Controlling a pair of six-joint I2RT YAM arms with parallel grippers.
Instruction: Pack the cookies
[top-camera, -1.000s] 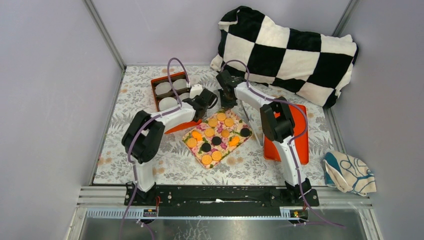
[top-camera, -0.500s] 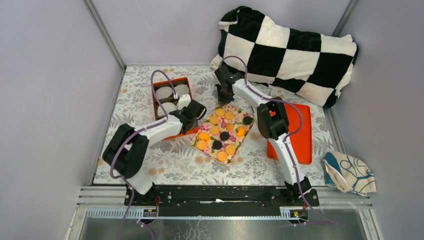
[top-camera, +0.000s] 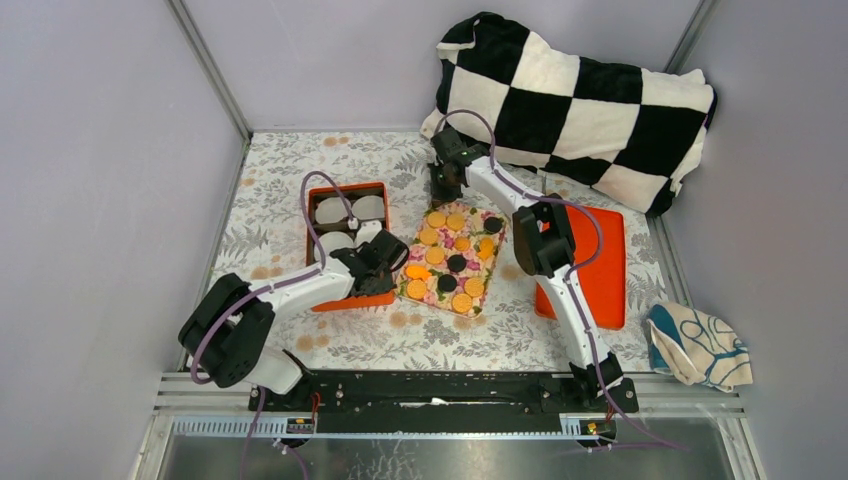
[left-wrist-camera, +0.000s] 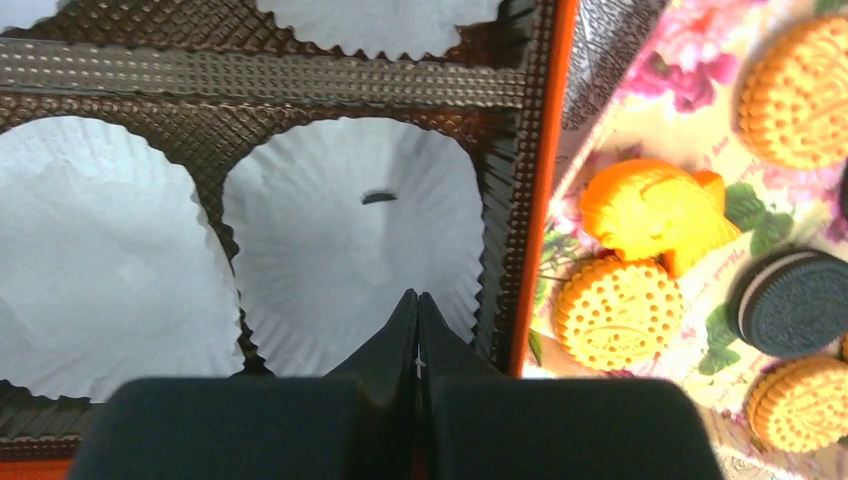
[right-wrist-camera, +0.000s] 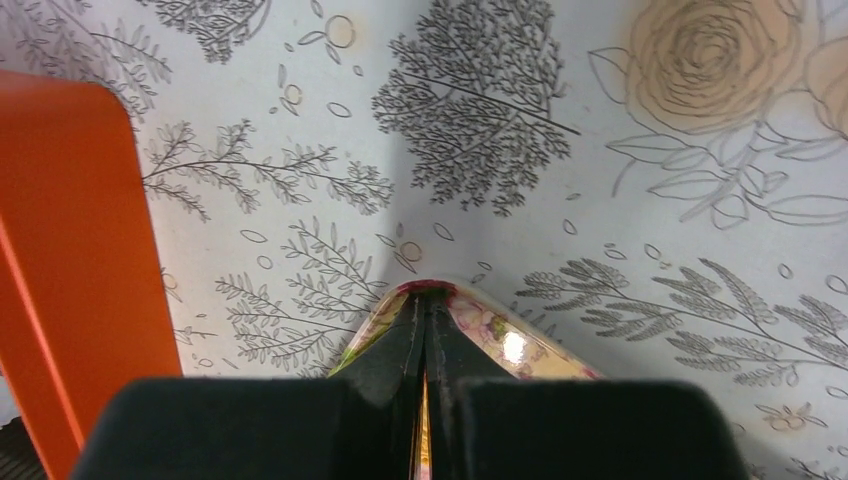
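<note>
cookies (top-camera: 434, 256): lying flat in rows on the floral tray (right-wrist-camera: 500, 345); mostly orange-tan, a few black. In the left wrist view, a fish-shaped orange piece (left-wrist-camera: 655, 208) sits among them.
tray: flat on the leaf-print tablecloth (top-camera: 260, 235), its left edge just beside the orange box (top-camera: 345, 186).
right gripper (right-wrist-camera: 425, 295): fingers shut and pressed inside the tray's far corner, arm stretched to the back of the table.
left gripper (left-wrist-camera: 417, 305): fingers pressed together with nothing between them, above a white paper cup (left-wrist-camera: 340, 230) in a compartment by the box's right wall.
box: brown ribbed insert, with a white paper cup in each visible compartment.
orange panel (top-camera: 605, 270): flat on the tablecloth, right of the tray.
pillow (top-camera: 580, 100): black-and-white checks, far right corner.
cloth (top-camera: 700, 345): crumpled, off the tablecloth's right edge.
</note>
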